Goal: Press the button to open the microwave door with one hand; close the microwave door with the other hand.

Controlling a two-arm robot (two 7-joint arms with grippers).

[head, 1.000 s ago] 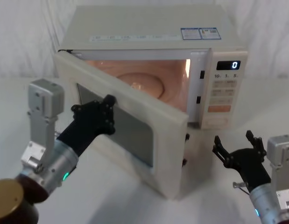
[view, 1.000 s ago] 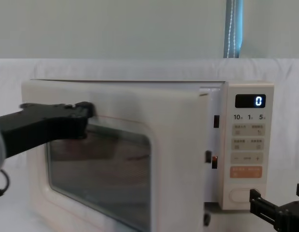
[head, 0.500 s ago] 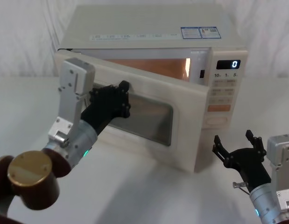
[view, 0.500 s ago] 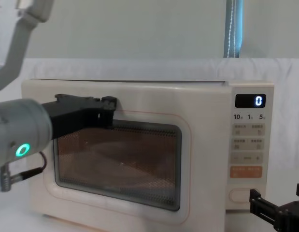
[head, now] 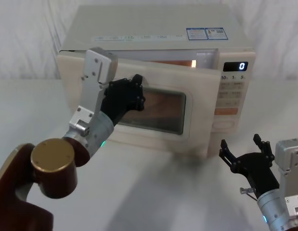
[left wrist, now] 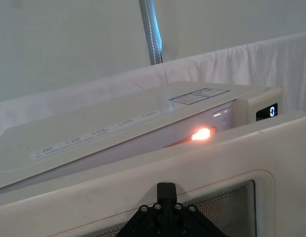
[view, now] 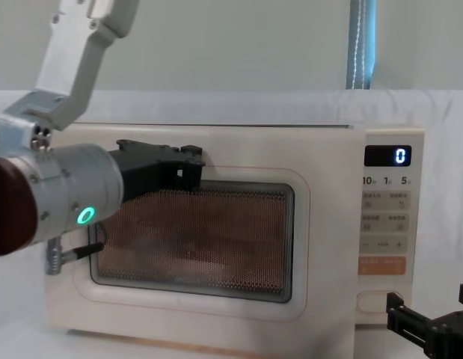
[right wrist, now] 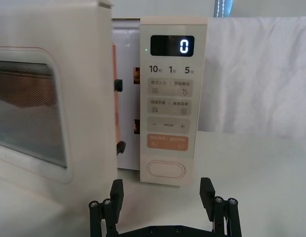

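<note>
Moved: since a second ago the door [head: 158, 113] has swung from wide open to nearly shut, and my left gripper [head: 132, 94] has travelled in with it; my right gripper [head: 246, 155] has not shifted.
Door: hinged on the oven's left side, its free edge just short of the panel [right wrist: 167, 98], with a narrow gap where the cavity lamp [left wrist: 202, 133] glows.
Left gripper: pressed flat against the door's upper middle, just above the window [view: 194, 239]; it pushes rather than grasps, and I cannot tell whether its fingers are parted or closed.
Right gripper: parked low in front of the panel, below the button [right wrist: 166, 169], fingers spread and holding nothing, clear of the door's swing.
Handling: I judge the door a stiff, light panel that turns freely on its hinge and needs only a flat push; the latch will likely resist at the very end, so a firm last press is called for.
Where to push: nearer the free edge would give more leverage than my present spot about midway across the door; the cream frame is the place, not the glass.
Risk: the oven may slide back on the table [head: 153, 192] if I shove hard.
Stage: the button step looks done; closing is almost complete.
</note>
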